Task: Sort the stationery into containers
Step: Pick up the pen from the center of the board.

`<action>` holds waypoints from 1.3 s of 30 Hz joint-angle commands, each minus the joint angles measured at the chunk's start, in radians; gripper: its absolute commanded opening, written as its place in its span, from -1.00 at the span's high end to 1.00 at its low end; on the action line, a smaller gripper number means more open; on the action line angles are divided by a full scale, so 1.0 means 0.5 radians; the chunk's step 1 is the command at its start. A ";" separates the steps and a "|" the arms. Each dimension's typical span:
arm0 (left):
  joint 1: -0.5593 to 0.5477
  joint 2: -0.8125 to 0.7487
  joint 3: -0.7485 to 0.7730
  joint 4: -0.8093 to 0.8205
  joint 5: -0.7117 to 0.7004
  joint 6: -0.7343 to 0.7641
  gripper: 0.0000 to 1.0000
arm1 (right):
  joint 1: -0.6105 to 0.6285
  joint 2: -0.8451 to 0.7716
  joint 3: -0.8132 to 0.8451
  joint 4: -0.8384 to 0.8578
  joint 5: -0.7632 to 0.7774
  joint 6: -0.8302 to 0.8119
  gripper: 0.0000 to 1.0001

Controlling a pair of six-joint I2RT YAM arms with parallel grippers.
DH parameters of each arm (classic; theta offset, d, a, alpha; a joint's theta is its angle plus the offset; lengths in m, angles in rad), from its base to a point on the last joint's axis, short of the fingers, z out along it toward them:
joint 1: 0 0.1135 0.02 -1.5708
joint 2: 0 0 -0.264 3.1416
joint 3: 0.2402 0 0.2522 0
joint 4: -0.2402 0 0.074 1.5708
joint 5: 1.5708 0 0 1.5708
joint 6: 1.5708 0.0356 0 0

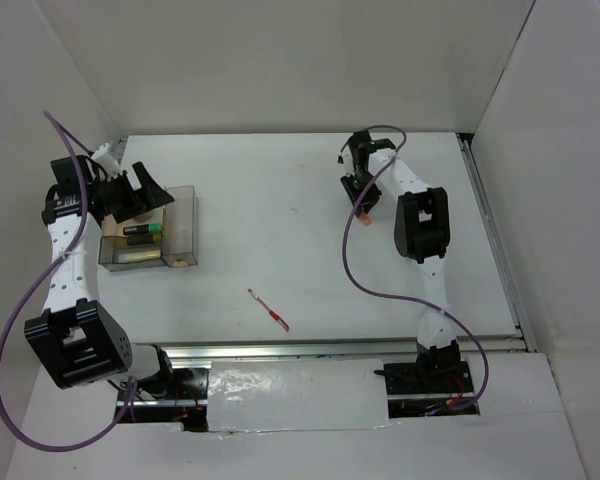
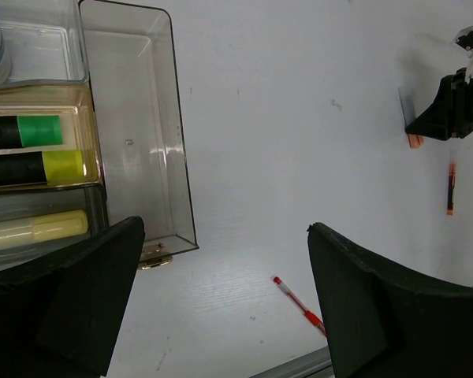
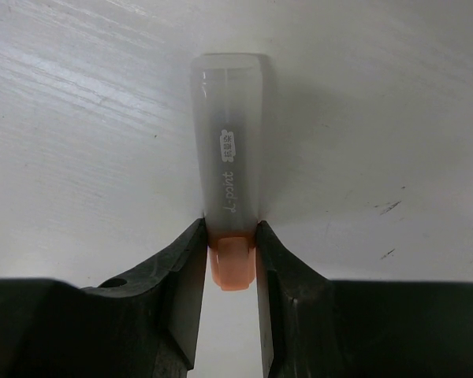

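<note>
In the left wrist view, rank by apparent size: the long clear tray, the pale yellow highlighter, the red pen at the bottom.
1. long clear tray
2. pale yellow highlighter
3. red pen
The last two are both partly cut off, so that order is unsure.

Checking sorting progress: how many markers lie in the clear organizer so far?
3. A green-capped marker and a yellow-capped marker lie side by side in one compartment; a pale yellow marker lies in the next. The left gripper may hide more.
</note>
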 commanded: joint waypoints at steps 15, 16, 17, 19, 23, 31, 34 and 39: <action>-0.213 -0.681 -0.347 0.399 0.718 1.468 -0.74 | 0.242 -0.629 -0.500 -0.234 -0.992 -0.003 1.00; -0.241 -0.711 -0.359 0.247 0.765 1.632 -0.73 | 0.273 -0.690 -0.579 -0.240 -1.054 -0.009 1.00; -0.287 -0.730 -0.368 0.178 0.805 1.910 -0.72 | 0.300 -0.708 -0.607 -0.252 -1.118 -0.012 1.00; -0.333 -0.779 -0.396 0.031 0.939 2.194 -0.69 | 0.386 -0.757 -0.681 -0.277 -1.317 -0.034 1.00; -0.544 -0.828 -0.445 -0.453 0.986 3.046 -0.65 | 0.494 -0.779 -0.724 -0.421 -1.637 -0.110 1.00; -1.221 -0.862 -0.479 -0.476 0.610 3.116 -0.45 | 0.632 -0.758 -0.684 -0.578 -1.977 -0.160 1.00; -1.507 -0.782 -0.424 -0.430 0.386 2.926 -0.39 | 0.690 -0.798 -0.699 -0.550 -1.950 -0.129 1.00; -1.821 -0.626 -0.371 -0.271 0.176 2.702 -0.19 | 0.754 -0.847 -0.733 -0.526 -1.926 -0.086 1.00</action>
